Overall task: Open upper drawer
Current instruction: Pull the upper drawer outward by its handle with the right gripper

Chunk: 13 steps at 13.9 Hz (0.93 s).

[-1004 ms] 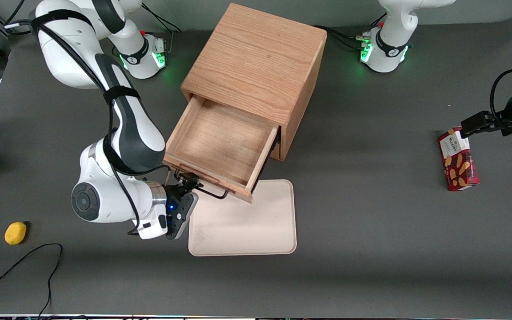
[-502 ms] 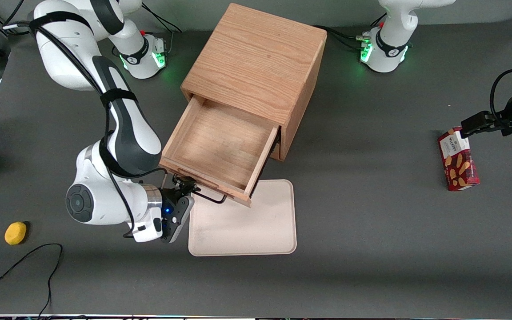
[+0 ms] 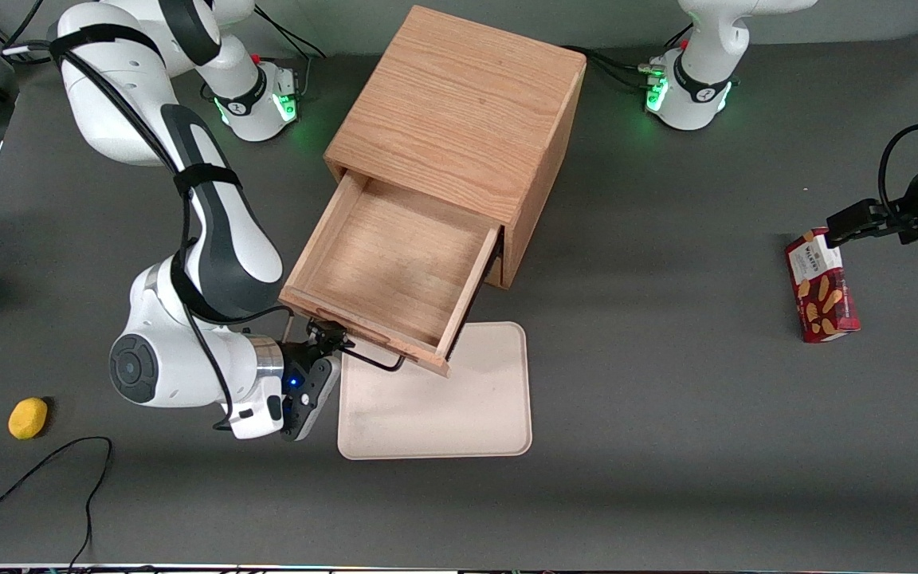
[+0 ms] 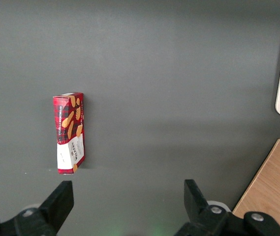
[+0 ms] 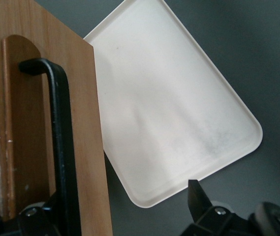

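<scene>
- A black cable [image 3: 29,478] lies on the dark table [image 3: 666,478] nearest the front camera, toward the working arm's end.
- A small yellow object [image 3: 28,418] rests on the table just above that cable's loop, well apart from everything else.
- A cream tray [image 3: 459,399] lies flat on the table, nearer the front camera than the wooden cabinet [image 3: 459,104]; in the right wrist view the tray [image 5: 179,123] shows below the drawer's front panel.
- The gripper [image 3: 330,333] sits beside the tray's edge, at the front of the upper drawer [image 3: 387,263], on the end of the black wire handle [image 3: 375,363] nearest the working arm.
- In the right wrist view the gripper [image 5: 125,211] has its fingers spread: the handle [image 5: 61,147] runs down by one finger [image 5: 36,216], while the other finger [image 5: 199,196] stands well apart over the tray. Whether either finger presses on the bar I cannot tell.
- The upper drawer is pulled well out of the cabinet, its bare wooden floor open to view and its front corner overhanging the tray.
- The cabinet stands in the middle of the table, turned at an angle, its top farther from the front camera than the drawer.
- A red biscuit box [image 3: 821,287] lies flat toward the parked arm's end of the table; the left wrist view shows the same box [image 4: 70,132].
</scene>
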### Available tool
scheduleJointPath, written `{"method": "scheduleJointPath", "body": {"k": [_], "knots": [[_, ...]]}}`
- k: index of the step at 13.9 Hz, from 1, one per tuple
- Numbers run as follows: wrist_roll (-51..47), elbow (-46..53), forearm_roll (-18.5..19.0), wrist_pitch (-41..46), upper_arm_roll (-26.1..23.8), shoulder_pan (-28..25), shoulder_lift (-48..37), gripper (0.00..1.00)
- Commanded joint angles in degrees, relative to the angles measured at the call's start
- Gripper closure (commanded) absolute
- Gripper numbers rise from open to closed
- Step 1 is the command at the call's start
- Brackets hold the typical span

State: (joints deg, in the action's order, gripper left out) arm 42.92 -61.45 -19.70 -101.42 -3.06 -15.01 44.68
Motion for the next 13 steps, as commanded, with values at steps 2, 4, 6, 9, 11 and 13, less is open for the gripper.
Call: {"method": "scheduleJointPath", "body": {"k": [2,4,6,9,11,13], "knots": [[0.8,3.4,0.6,0.2,-0.2,0.2,1.3,0.00],[0.4,4.0,0.6,0.4,-0.3,0.2,1.2,0.00],[0.4,4.0,0.6,0.4,-0.3,0.2,1.1,0.00],[0.2,4.4,0.6,0.5,-0.3,0.2,1.0,0.00],[0.0,4.5,0.6,0.5,-0.1,0.2,0.9,0.00],[0.0,4.9,0.6,0.5,0.0,0.2,0.9,0.00]]}}
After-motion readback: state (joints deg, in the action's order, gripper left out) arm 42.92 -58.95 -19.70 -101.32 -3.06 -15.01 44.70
